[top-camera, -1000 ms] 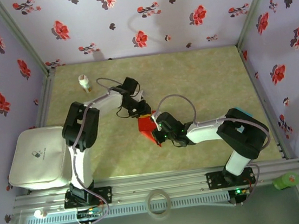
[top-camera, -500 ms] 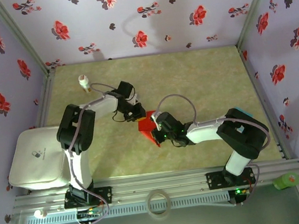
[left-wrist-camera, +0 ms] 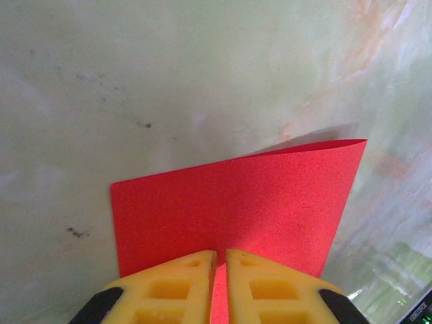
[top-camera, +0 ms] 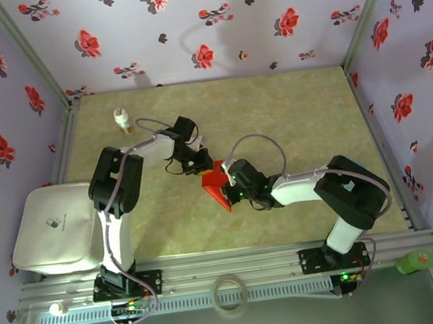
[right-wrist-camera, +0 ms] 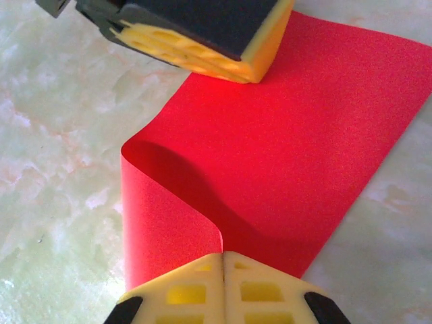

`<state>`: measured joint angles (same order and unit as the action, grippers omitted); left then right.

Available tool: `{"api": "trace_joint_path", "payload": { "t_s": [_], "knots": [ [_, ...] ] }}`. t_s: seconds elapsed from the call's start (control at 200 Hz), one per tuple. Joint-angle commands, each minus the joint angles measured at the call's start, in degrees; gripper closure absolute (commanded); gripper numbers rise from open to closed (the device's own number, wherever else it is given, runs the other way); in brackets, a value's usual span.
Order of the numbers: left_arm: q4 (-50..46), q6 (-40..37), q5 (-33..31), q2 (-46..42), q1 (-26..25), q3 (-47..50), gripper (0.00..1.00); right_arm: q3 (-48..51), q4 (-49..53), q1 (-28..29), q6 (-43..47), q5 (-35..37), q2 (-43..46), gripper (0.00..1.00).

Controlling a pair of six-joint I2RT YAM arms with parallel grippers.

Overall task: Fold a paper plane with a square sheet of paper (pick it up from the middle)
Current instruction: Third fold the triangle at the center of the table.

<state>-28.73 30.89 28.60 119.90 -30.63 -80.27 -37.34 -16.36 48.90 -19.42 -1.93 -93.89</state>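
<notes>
Right wrist: right gripper (right-wrist-camera: 223, 256) pinches the red sheet (right-wrist-camera: 304, 142), near edge hidden.

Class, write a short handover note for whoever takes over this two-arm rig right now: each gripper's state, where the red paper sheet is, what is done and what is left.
Left gripper: jaws almost together, tips at the square sheet of thin bright red paper; a pinch cannot be confirmed.
Right gripper: shut on the sheet's curled-over edge.
Sheet: on the table between the grippers, mostly flat, one side lifted in a soft curl.
Done: sheet gripped, a fold begun.
Left: press a crease, then the further folds; no plane yet.
</notes>
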Motion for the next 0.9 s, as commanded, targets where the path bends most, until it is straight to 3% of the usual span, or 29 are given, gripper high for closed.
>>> {"api": "trace_joint_path", "payload": {
  "t_s": [0.0, 0.895],
  "knots": [
    [-2.53, -1.63, -1.21, 2.62, -0.39, -0.41, 0.86, -1.43, 1.39, -0.71, 1.62, 0.09, -0.61, 1.00],
    [-2.82, -1.59, -1.09, 2.65, -0.63, -0.50, 0.86, -3.14, 5.91, -0.96, 2.01, 1.93, -0.41, 1.00]
  ]
}}
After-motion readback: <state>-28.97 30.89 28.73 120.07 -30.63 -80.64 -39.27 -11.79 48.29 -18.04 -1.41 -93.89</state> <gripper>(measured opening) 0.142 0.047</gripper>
